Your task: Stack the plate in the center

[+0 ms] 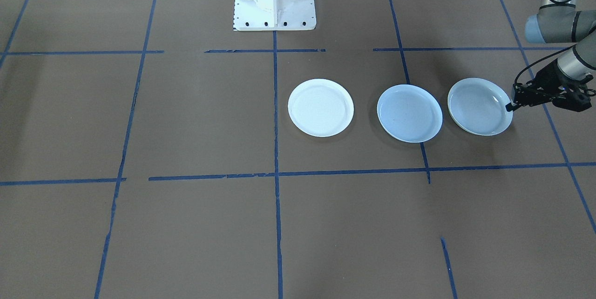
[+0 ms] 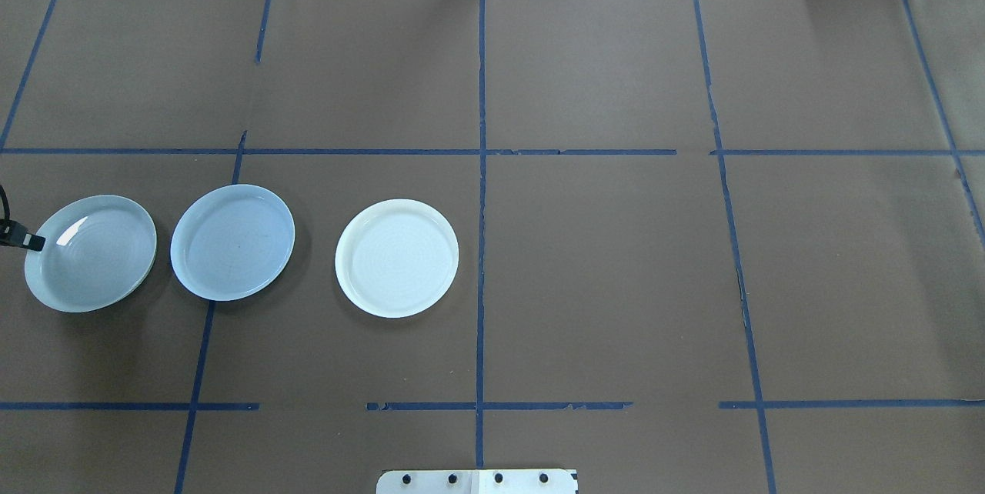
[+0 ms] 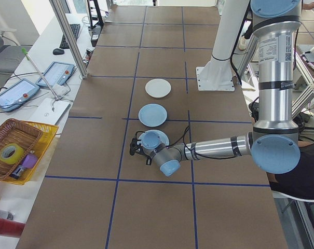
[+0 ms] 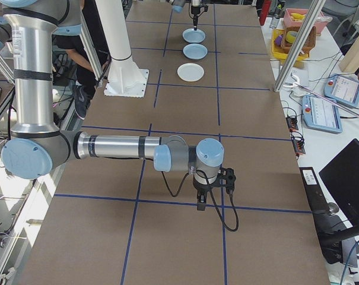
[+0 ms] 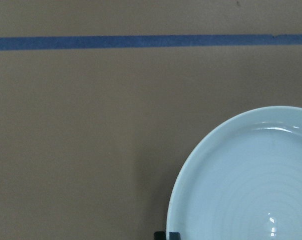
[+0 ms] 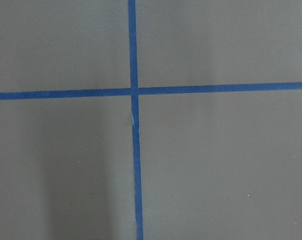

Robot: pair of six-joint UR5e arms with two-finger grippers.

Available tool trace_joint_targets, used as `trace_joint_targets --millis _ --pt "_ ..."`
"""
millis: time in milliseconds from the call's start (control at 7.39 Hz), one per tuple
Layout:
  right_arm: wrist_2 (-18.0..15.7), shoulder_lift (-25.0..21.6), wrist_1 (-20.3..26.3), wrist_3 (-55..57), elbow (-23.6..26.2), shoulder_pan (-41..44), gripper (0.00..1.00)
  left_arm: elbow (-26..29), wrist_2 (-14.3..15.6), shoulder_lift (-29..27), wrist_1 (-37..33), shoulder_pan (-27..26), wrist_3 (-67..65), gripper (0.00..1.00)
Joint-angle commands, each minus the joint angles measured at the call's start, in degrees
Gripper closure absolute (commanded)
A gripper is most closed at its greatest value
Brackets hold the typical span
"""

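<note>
The left gripper has its fingertips at the outer rim of the ringed plate, seemingly pinching that edge, which sits slightly raised off the table. Just beside this plate, toward the middle of the row, lies the light blue plate, flat and apart from the fingers. Beyond it, well apart, rests the white plate. The right gripper hangs over bare table far from the plates; whether its fingers are spread or closed I cannot tell.
</note>
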Motion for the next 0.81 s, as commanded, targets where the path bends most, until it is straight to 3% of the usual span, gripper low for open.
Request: trace_joint_targets --millis 0,406,677 --pt "0.0 0.0 0.0 0.0 0.0 0.0 0.00 0.2 -5.4 0.8 1.0 -6.3 7.3 1.00" --pt "-0.1 0.0 0.0 0.0 0.0 0.0 0.00 -1.1 -12.3 1.3 1.1 -12.2 6.9 1.00" --pt "0.0 0.0 0.0 -0.1 0.0 0.0 0.00 -5.7 -8.8 0.8 1.0 -11.2 -5.1 1.00"
